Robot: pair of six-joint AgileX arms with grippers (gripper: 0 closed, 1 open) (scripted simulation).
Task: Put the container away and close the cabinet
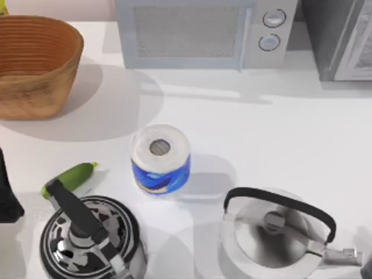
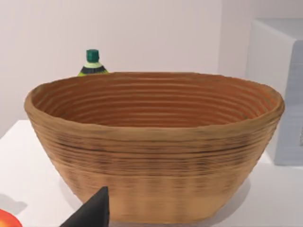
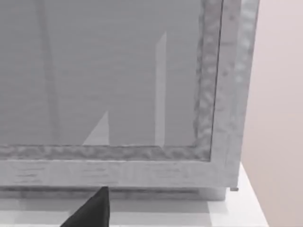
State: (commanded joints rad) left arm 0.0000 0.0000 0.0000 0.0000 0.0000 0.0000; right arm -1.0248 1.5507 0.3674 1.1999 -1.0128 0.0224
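Left gripper (image 2: 94, 211), a dark tip low in its wrist view, faces the wicker basket (image 2: 156, 151) from near; how wide its jaws stand, and whether they hold anything, cannot be told. Right gripper (image 3: 94, 209) faces the grey cabinet (image 3: 142, 94) close up, its jaws likewise beyond telling.

On the table from above: the basket at 10 o'clock; a microwave (image 1: 203, 32) at 12; the cabinet at 2; a white-and-blue paper roll (image 1: 161, 158) at the centre; a cucumber (image 1: 70, 177) at 8; a black-patterned kettle (image 1: 90, 241) at 7; a silver kettle (image 1: 273, 235) at 5. A green-capped bottle (image 2: 93, 64) stands behind the basket.

Where the can stands cannot be told; a red-orange sliver (image 2: 5, 220) at the edge of the left wrist view, beside the basket, may be part of it.

By judgement the can is light, smooth and thin-walled, so it is apt to slip or dent under a hard squeeze; the hold belongs around its mid-body from the side, kept upright; the cabinet is yet to be closed.
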